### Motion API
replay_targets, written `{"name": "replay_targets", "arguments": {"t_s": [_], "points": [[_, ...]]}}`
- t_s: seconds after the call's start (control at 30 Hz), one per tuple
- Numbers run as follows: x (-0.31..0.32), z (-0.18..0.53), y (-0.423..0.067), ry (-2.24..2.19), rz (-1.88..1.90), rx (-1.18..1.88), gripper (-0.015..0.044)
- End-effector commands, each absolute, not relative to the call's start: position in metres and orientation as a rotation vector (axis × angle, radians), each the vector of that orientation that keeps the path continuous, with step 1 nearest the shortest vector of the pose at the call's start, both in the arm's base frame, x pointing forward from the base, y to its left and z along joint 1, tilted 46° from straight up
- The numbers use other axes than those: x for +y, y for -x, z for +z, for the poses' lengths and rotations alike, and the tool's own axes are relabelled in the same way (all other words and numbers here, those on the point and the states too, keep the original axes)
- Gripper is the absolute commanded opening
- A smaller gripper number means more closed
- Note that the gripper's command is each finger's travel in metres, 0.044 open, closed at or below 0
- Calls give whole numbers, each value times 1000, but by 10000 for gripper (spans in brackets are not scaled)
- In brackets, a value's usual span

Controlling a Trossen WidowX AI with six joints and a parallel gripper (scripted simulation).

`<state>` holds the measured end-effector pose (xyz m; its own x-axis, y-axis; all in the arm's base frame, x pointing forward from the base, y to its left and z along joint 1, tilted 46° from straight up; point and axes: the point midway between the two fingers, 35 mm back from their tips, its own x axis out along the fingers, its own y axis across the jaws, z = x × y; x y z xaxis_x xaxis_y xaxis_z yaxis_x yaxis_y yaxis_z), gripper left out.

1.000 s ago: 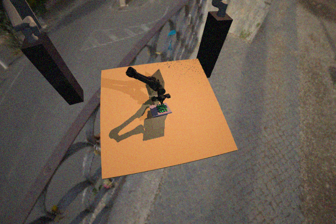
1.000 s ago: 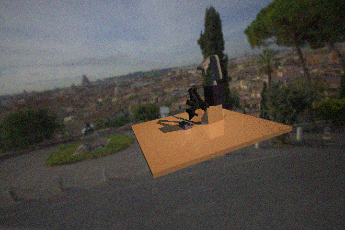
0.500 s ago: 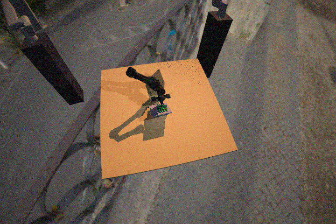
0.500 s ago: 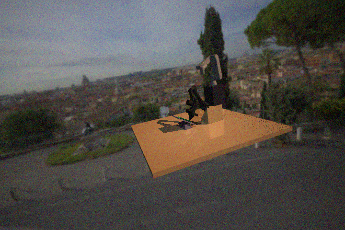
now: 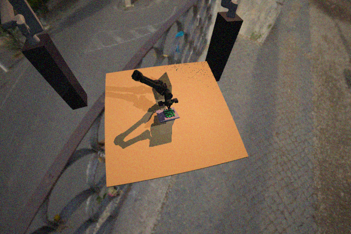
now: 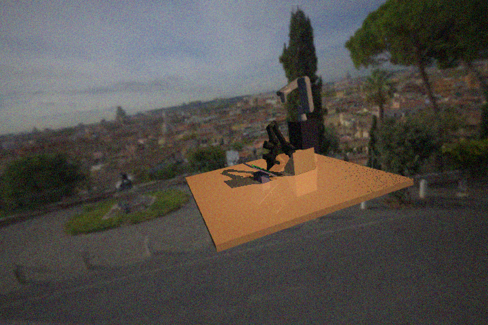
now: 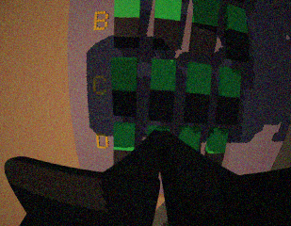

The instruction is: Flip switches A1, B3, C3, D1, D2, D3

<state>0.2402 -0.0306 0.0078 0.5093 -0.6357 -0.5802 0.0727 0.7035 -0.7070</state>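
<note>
The gripper [image 7: 159,141] has its fingers pressed together with nothing between them, and its tip sits over row D of the switch panel [image 7: 83,88], covering the second switch of that row in the wrist view. The green switches [image 7: 163,75] extend away from the fingertips in rows toward the far edge of the panel. The panel lies flat on an orange table top [image 5: 198,138], directly in front of the arm [image 5: 153,82], whose shadow falls across the surface. The surroundings are outdoor paving with a railing. Yellow row letters A, B, C and D [image 7: 103,142] are printed along the panel's left margin
</note>
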Motion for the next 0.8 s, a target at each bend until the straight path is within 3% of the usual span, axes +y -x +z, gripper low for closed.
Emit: {"name": "replay_targets", "arguments": {"t_s": [0.0,0.47,0.77], "points": [[-32,6,-239,685,-463,958,0],[-31,7,-240,677,-467,952,0],[9,42,-204,687,-450,937,0]]}}
